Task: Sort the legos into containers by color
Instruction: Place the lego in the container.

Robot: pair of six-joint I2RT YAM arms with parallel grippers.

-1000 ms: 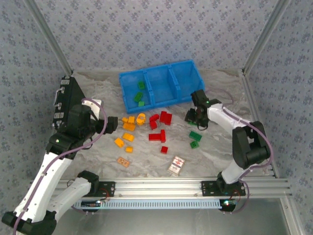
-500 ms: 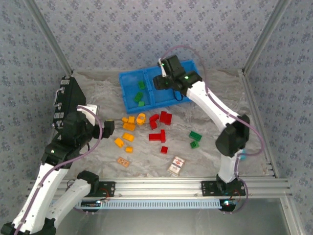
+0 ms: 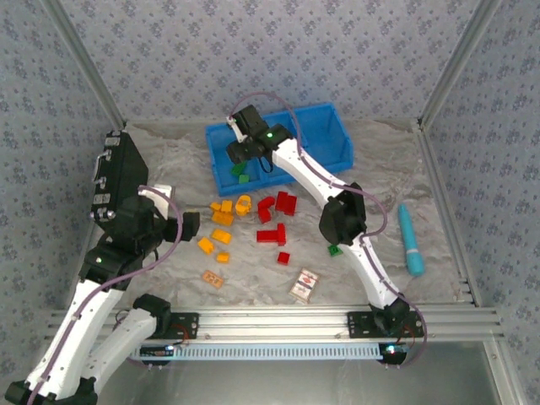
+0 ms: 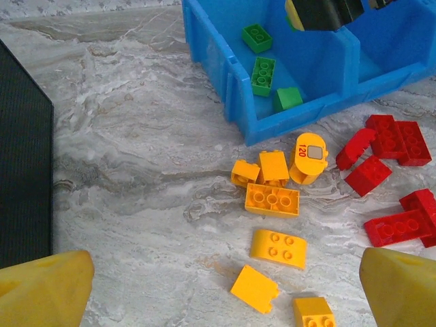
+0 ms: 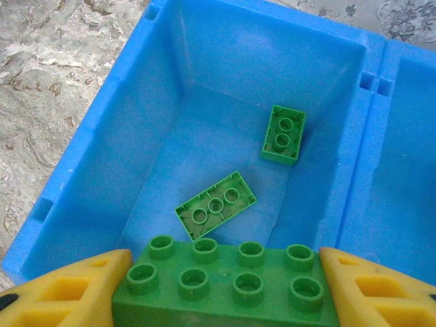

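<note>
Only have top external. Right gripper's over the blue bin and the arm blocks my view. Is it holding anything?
Observer: Yes. The right wrist view has the right gripper shut on a green eight-stud brick.
Operator: How many greens are in the compartment under it?
Observer: The left wrist view shows three green pieces lying in that end compartment of the blue bin.
Operator: And the left gripper?
Observer: In its wrist view the left gripper is open with nothing in it, above the orange bricks on the table.
</note>
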